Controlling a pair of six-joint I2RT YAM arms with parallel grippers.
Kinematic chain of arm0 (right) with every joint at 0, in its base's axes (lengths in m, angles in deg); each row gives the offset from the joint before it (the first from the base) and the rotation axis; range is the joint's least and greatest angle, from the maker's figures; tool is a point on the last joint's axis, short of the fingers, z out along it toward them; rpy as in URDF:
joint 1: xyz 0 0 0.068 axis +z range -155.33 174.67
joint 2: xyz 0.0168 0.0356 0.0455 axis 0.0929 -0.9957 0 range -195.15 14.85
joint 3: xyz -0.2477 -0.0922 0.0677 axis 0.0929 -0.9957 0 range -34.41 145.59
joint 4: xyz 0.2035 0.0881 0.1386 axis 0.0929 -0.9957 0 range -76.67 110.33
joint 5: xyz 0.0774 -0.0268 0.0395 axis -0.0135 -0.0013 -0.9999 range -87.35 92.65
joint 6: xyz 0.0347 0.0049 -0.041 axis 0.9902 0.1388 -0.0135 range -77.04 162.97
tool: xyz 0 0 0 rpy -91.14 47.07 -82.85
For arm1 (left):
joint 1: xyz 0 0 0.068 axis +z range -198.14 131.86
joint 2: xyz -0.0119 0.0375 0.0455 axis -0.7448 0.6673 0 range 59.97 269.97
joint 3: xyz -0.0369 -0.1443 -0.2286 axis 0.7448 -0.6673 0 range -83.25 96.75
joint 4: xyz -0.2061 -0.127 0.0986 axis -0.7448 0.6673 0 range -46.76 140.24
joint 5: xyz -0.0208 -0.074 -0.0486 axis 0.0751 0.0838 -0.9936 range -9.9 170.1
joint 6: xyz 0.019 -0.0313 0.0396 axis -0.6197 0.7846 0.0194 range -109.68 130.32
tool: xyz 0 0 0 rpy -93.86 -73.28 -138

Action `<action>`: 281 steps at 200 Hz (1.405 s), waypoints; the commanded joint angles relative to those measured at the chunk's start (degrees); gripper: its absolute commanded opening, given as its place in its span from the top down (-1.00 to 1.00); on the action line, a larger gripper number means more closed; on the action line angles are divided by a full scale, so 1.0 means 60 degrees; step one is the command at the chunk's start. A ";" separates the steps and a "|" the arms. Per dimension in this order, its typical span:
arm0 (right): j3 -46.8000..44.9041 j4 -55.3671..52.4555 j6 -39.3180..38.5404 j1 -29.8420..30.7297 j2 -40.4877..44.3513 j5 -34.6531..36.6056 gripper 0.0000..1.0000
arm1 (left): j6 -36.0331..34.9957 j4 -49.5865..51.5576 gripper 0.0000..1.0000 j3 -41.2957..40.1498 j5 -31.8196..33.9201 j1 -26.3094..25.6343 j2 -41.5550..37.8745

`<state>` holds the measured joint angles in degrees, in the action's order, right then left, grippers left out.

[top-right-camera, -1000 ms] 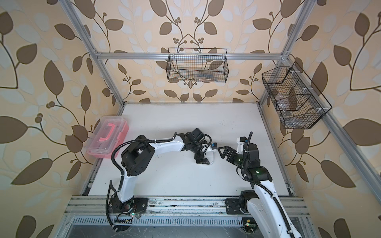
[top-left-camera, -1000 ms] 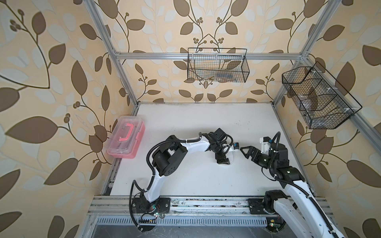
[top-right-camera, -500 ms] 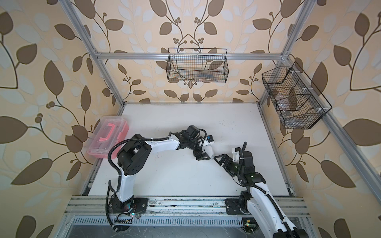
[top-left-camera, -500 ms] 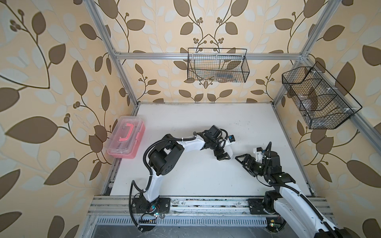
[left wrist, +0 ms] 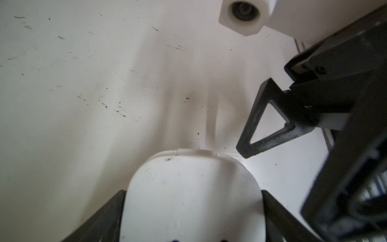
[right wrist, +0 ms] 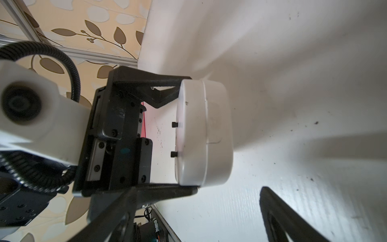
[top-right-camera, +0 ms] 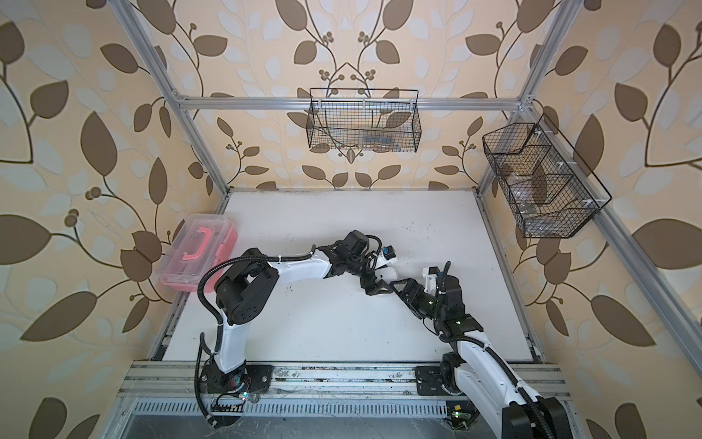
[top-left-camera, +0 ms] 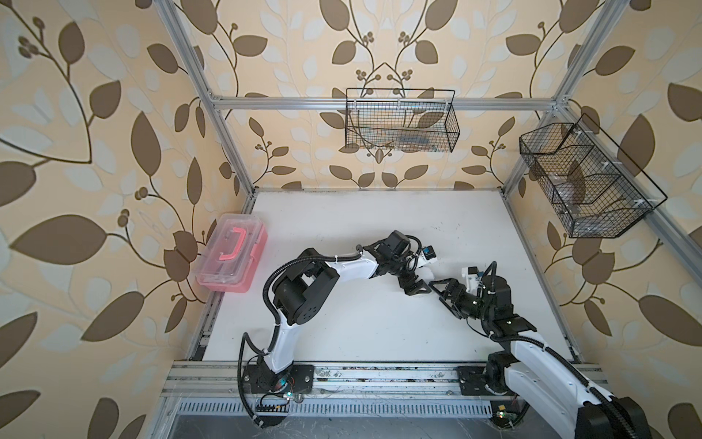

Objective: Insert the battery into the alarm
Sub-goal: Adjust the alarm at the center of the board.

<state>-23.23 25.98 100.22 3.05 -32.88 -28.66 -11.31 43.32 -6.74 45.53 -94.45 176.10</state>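
The left claw [top-left-camera: 416, 287] is pinching the alarm [top-left-camera: 426, 273]. In the right wrist view, one black finger [right wrist: 146, 83] of this claw presses on one edge of the alarm [right wrist: 205, 134]. The other finger presses on the edge across from it. The flat side of the alarm has two small black knobs [right wrist: 173, 125], and that side faces the body of the claw. The round, puffy side faces away from it.

In both top views the alarm [top-right-camera: 385, 273] is to the right of the pink box [top-left-camera: 231, 258] and well apart from it. It is out over the middle of the white table [top-left-camera: 361, 213]. I cannot tell if the alarm touches the table.

The right claw [top-left-camera: 442, 293] is spread wide, with nothing between its fingers. It is even farther to the right of the pink box, just beside the alarm. In the left wrist view, one of its fingers [left wrist: 254, 117] looks like a black triangle. Its tip is close to the round edge of the alarm [left wrist: 192, 199], but the two do not touch.
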 commanded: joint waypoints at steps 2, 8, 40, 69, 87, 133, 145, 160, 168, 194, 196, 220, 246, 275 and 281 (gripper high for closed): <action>-0.0032 0.0793 0.0413 0.0046 -0.0271 0.0055 -0.77 | 0.0202 -0.0495 -0.34 0.0006 -0.0479 -0.0163 -0.0730; -0.0030 0.0892 0.0453 0.0050 -0.0336 0.0047 -0.74 | 0.0220 -0.0511 -0.35 -0.0002 -0.0479 -0.0178 -0.0729; 0.0012 0.1153 0.0507 0.0044 -0.0493 0.0029 -0.49 | 0.0309 -0.0555 -0.34 0.0033 -0.0551 -0.0207 -0.0723; -0.0005 0.1212 0.0507 0.0044 -0.0456 0.0046 -0.26 | 0.0329 -0.0475 -0.34 0.0135 -0.0596 -0.0264 -0.0695; -0.0008 0.1234 0.0521 0.0039 -0.0407 0.0048 -0.12 | 0.0323 -0.0408 -0.35 0.0199 -0.0611 -0.0281 -0.0641; -0.0047 0.1541 0.0608 0.0030 -0.0530 -0.0052 -0.01 | 0.0334 -0.0408 -0.35 0.0297 -0.0653 -0.0281 -0.0620; -0.0032 0.1618 0.0610 0.0058 -0.0626 -0.0055 0.04 | 0.0352 -0.0408 -0.35 0.0335 -0.0680 -0.0295 -0.0617; -0.0018 0.1740 0.0638 0.0061 -0.0695 -0.0084 0.14 | 0.0346 -0.0408 -0.35 0.0344 -0.0684 -0.0310 -0.0619; -0.0004 0.1772 0.0638 0.0079 -0.0711 -0.0091 0.20 | 0.0353 -0.0416 -0.35 0.0349 -0.0670 -0.0310 -0.0631; 0.0124 0.1540 0.0516 0.0117 -0.0706 0.0012 0.36 | 0.0353 -0.0394 -0.37 0.0335 -0.0640 -0.0310 -0.0664; 0.0135 0.1488 0.0502 0.0124 -0.0704 0.0024 0.36 | 0.0353 -0.0386 -0.38 0.0338 -0.0629 -0.0310 -0.0672; 0.0343 0.1082 0.0296 0.0206 -0.0601 0.0229 0.42 | 0.0295 -0.0344 -0.46 0.0315 -0.0585 -0.0310 -0.0706; 0.0548 0.0688 0.0137 0.0306 -0.0429 0.0524 0.49 | 0.0239 -0.0400 -0.60 0.0231 -0.0431 -0.0310 -0.0811; 0.0956 -0.0160 -0.0240 0.0407 -0.0243 0.1057 0.52 | 0.0162 -0.0815 -0.78 -0.0212 0.0057 -0.0297 -0.1181; 0.1073 -0.0398 -0.0324 0.0432 -0.0215 0.1195 0.52 | 0.0162 -0.0899 -0.82 -0.0288 0.0199 -0.0284 -0.1267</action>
<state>-20.89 27.51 100.83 4.72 -35.59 -24.11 -9.21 42.21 -7.13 45.14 -95.39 174.51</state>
